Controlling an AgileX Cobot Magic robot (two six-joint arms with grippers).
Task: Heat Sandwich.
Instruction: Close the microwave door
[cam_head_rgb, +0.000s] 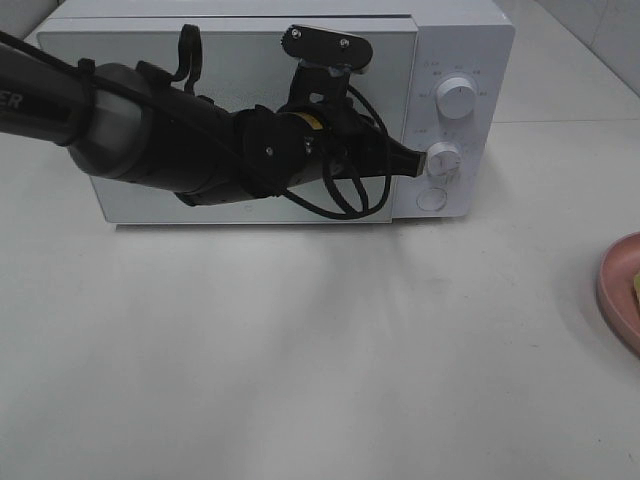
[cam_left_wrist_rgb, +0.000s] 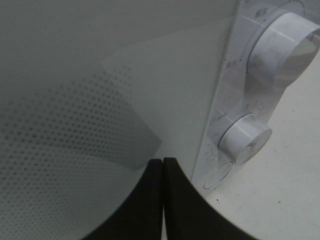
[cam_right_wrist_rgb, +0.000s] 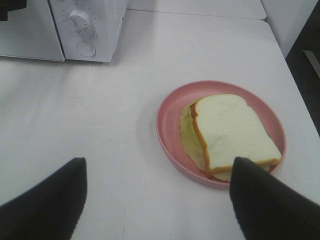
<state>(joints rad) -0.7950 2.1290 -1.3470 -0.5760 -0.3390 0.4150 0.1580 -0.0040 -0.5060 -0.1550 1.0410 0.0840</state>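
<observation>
White table (cam_right_wrist_rgb: 100, 125), sandwich (cam_right_wrist_rgb: 230, 132) seemingly just beyond wide-open, empty right gripper (cam_right_wrist_rgb: 157, 200).

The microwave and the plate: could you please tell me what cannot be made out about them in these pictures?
- Microwave inside: hidden in all views; the door is shut, and the left arm covers much of it in the high view.
- Dial markings: too small in the high view, blurred in the left wrist view.
- Plate: cut off by the high view's right edge.
- Sandwich: part of one edge is behind a right pincer finger in the right wrist view.
</observation>
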